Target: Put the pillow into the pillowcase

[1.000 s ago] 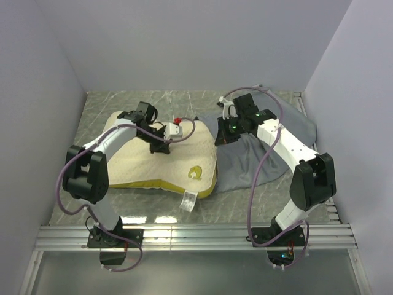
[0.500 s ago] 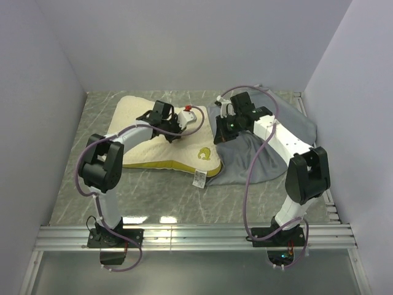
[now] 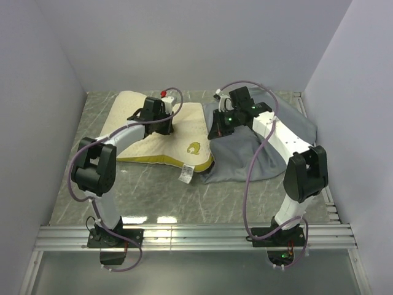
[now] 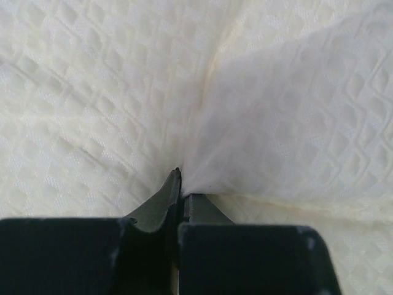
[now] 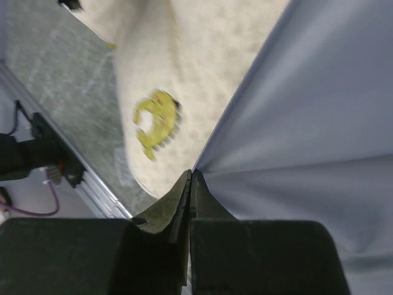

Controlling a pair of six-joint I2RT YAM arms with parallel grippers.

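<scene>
Top view: left hand (image 3: 163, 127) pinches pillow (image 3: 187, 123), right hand (image 3: 215, 134) pinches pillowcase (image 3: 245, 157) edge, both closed tight. Pillow outside; next, lift opening, push pillow in.

Pillow (image 3: 184, 126): cream-white, quilted, with a yellow-green side band, is lying flat on the left, its yellow-green logo (image 3: 194, 147) and white tag (image 3: 185, 174) facing the near edge. Pillowcase (image 3: 230, 161): blue-grey and wrinkled, is lying on the right, touching the pillow's right corner.
</scene>
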